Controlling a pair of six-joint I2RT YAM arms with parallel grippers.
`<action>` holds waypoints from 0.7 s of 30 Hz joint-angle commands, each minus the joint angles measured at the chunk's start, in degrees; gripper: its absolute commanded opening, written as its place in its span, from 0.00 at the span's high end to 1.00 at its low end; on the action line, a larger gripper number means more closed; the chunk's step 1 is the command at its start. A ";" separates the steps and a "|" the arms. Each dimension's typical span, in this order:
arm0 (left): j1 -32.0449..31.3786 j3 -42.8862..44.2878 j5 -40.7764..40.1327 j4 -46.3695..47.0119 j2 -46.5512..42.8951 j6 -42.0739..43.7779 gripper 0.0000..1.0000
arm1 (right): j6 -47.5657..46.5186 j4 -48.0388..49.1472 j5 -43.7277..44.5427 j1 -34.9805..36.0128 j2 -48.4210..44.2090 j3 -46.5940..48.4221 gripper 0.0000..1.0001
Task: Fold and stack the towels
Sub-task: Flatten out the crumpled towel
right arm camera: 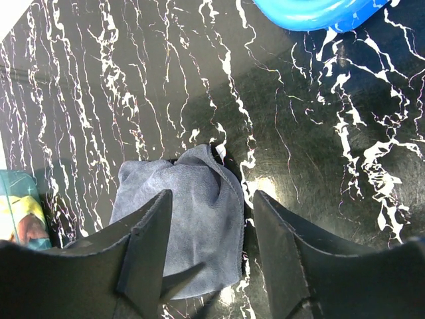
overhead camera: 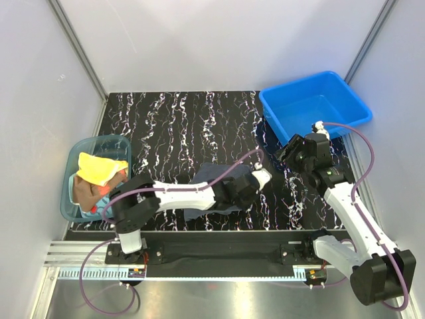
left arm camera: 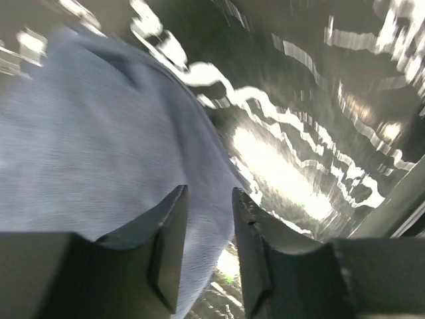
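Slate-blue towel (right arm camera: 192,219) lies rumpled; L fingers (left arm camera: 167,256) & R fingers (right arm camera: 149,249) apart, empty.

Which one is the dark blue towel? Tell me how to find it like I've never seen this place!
Look at the black table with white squiggles. Near its front edge, in the middle, a dark blue towel lies rumpled. It is the only cloth on the table; the others, like the yellow towel, are piled in the tub at the left.
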 commanded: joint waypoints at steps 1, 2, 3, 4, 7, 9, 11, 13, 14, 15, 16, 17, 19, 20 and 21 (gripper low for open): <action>-1.60 -0.21 2.65 3.14 1.60 -0.45 0.58 | -1.48 1.20 0.54 0.04 -1.45 0.32 0.40; -1.86 -0.22 2.56 3.76 1.95 -1.15 0.57 | -1.39 1.28 0.46 0.04 -1.10 0.24 0.40; -2.21 -0.04 2.47 3.85 3.17 -1.42 0.56 | -1.39 1.46 0.28 0.04 -0.92 0.15 0.40; -2.30 0.22 2.39 3.76 3.97 -1.60 0.55 | -1.04 1.72 -0.16 0.04 -0.83 0.06 0.40; -2.57 1.19 0.37 2.97 7.56 -2.30 0.55 | -0.95 2.43 -0.69 0.04 -0.39 -0.20 0.40; -2.57 0.76 -0.16 2.97 8.54 -2.57 0.56 | -0.86 2.95 -0.69 0.04 -0.22 -0.46 0.40; -2.57 -0.30 -0.34 3.58 8.90 -3.44 0.63 | -0.95 3.22 -0.69 0.04 -0.04 -0.64 0.40; -2.57 -0.92 -2.00 3.67 8.64 -4.06 0.82 | -0.95 3.57 -0.69 -0.05 0.31 -0.64 0.39; -2.57 -1.01 -3.31 2.28 7.50 -4.67 0.92 | -0.95 4.09 -0.69 0.04 0.92 -0.64 0.39; -2.57 -0.75 -6.29 0.96 6.19 -5.11 1.00 | -0.95 4.62 -0.69 0.04 1.27 -0.38 0.39; -2.57 -0.57 -7.53 -0.70 4.43 -5.29 1.00 | -1.04 5.15 -3.04 0.04 1.89 -0.29 0.38; -2.39 -0.48 -8.68 -4.11 -1.41 -5.46 1.00 | -1.21 6.11 -3.84 0.04 3.28 -0.03 0.39; -1.34 -1.35 -11.15 -6.69 -8.81 -5.55 1.00 | -1.65 7.34 -7.69 0.04 5.13 1.03 0.38; -0.29 -2.49 -10.71 -7.22 -12.42 -5.21 1.00 | -2.26 9.70 -9.37 0.04 7.15 1.38 0.37; 2.94 -3.46 -8.01 -7.57 -18.99 -5.29 1.00 | -2.27 11.38 -11.39 0.04 8.30 1.47 0.37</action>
